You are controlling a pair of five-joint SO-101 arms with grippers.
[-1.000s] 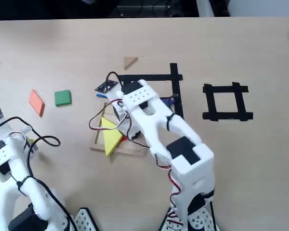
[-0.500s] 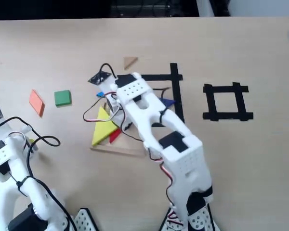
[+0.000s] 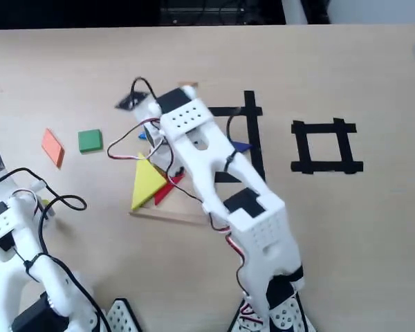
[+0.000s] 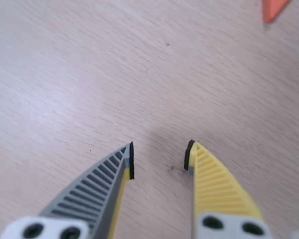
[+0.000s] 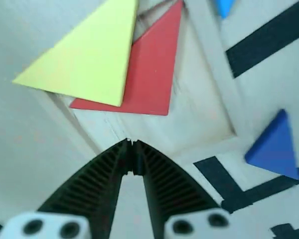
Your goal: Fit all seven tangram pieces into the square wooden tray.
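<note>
1. One pale, wood-grain table [image 3: 373,69] carries everything, with black tape [image 3: 327,146] stuck on it in square outlines.
2. The white plastic right arm [image 3: 225,187] stretches over the square wooden tray [image 3: 169,216], a shallow frame of light wood with thin raised walls. The left arm [image 3: 14,256] sits at the table's near corner.
3. The large, flat yellow triangle [image 3: 146,181] has a smooth matt face. It lies in the tray, one corner poking past the rim, and overlaps the flat red triangle [image 3: 169,188] beside it.
4. The right gripper [image 5: 133,144] hangs over the tray floor, near the red triangle. Its ribbed black fingers are pressed tip to tip with nothing between them.
5. The left gripper [image 4: 159,157] has one grey ribbed finger and one yellow. They are spread apart over bare table and grasp nothing.
6. The blue triangle [image 3: 241,146] lies on the table just outside the tray, by the tape.
7. The green square block [image 3: 90,140] and the orange parallelogram [image 3: 52,146] lie close together, well away from the tray.
</note>
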